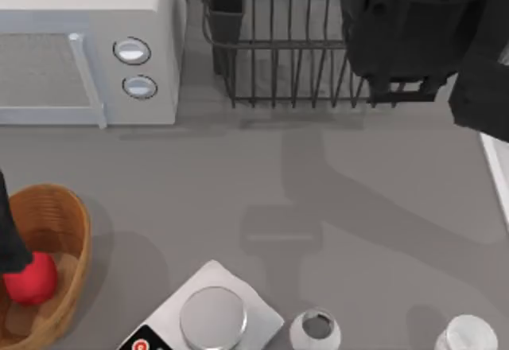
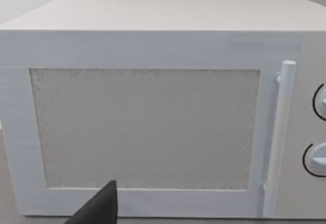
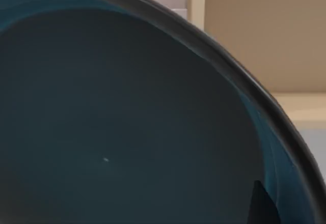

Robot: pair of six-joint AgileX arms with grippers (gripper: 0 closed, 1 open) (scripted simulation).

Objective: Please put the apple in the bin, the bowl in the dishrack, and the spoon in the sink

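The red apple [image 1: 32, 278] lies inside the wicker bin [image 1: 60, 215] at the table's front left. My left arm [image 1: 8, 235] hangs over the bin at the left edge, its gripper open and holding nothing; one dark fingertip [image 2: 99, 208] shows against the microwave. My right arm [image 1: 413, 24] hovers over the right part of the dishrack [image 1: 278, 56]. The teal bowl [image 3: 127, 122] sits right in front of the right wrist camera, tilted, with a dark fingertip [image 3: 262, 203] at its rim, the gripper shut on it. The sink's pale rim [image 1: 497, 175] runs along the right edge. The spoon is out of view.
A white microwave [image 1: 87, 48] with two knobs stands at the back left. A kitchen scale [image 1: 211, 314] and two small glass jars [image 1: 316, 328] [image 1: 468, 334] line the front edge. The dishrack's black utensil cup [image 1: 227, 4] is at its left corner.
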